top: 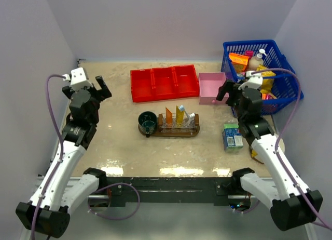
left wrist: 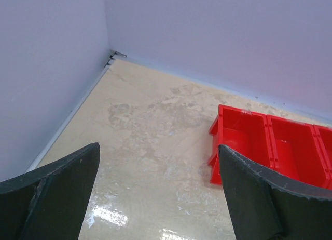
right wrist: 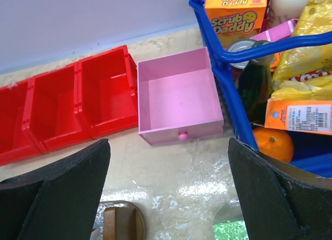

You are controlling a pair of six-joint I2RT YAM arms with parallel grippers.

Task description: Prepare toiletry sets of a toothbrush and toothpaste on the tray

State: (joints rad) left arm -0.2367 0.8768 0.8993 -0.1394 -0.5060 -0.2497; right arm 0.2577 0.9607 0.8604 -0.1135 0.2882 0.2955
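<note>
The tray (top: 193,132) lies in the middle of the tabletop (top: 119,149). A dark green cup (top: 147,121) stands on its left end. The toothpaste (top: 169,117) stands beside the cup as two tubes, one orange and one yellow. The pale thing at their right may be the toothbrush (top: 191,117), but it is too small to be sure.

I judge the tubes light, soft and a little slippery, so I would take one across its flat sides near the cap. A toothbrush is thin, stiff and quick to roll, so I would take it at mid-handle.

Farther out, my left end effector (left wrist: 161,198) hangs with the fingers spread wide and nothing between them. My right end effector (right wrist: 166,198) is the same.

Only the top view shows the tubes. The right wrist view shows the empty inside of the pink box (right wrist: 179,97) and the goods in the blue basket (right wrist: 220,61). The left wrist view shows only bare tabletop and an end of the red bin (left wrist: 270,146).
</note>
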